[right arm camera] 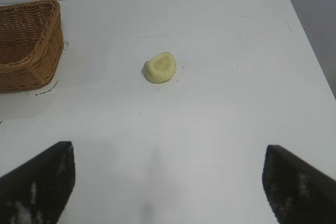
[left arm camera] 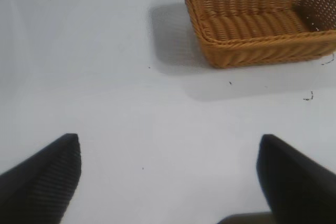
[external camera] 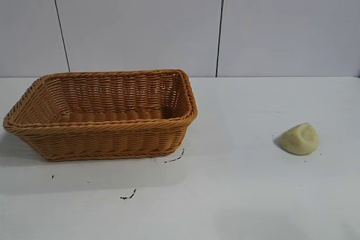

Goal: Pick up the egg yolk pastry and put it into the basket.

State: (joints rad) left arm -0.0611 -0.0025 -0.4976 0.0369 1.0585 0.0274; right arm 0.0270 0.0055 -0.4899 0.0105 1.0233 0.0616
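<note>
While nothing is held yet, the white tabletop carries everything, with a pale panelled wall behind it in the exterior view. Biggest item on it is the basket, orange-brown wicker, rectangular, flaring sides, braided rim, sitting upright on the left half of the exterior view; I see nothing inside it. A few small dark marks lie on the tabletop just in front of the basket and at its near right corner. Egg yolk pastry sits on the bare tabletop on the right side of the exterior view, well apart from the basket, outside it, pale yellow-green, rounded lump with a dimpled face. My right wrist view has the same pastry lying ahead of my right gripper, not touching it, basket corner off to one side. My right gripper has its two dark fingers spread wide, nothing between them, hovering over the tabletop. My left gripper is likewise spread wide and empty, fingers dark at the frame edges, above bare tabletop with the basket farther ahead. Neither arm shows in the exterior view.
</note>
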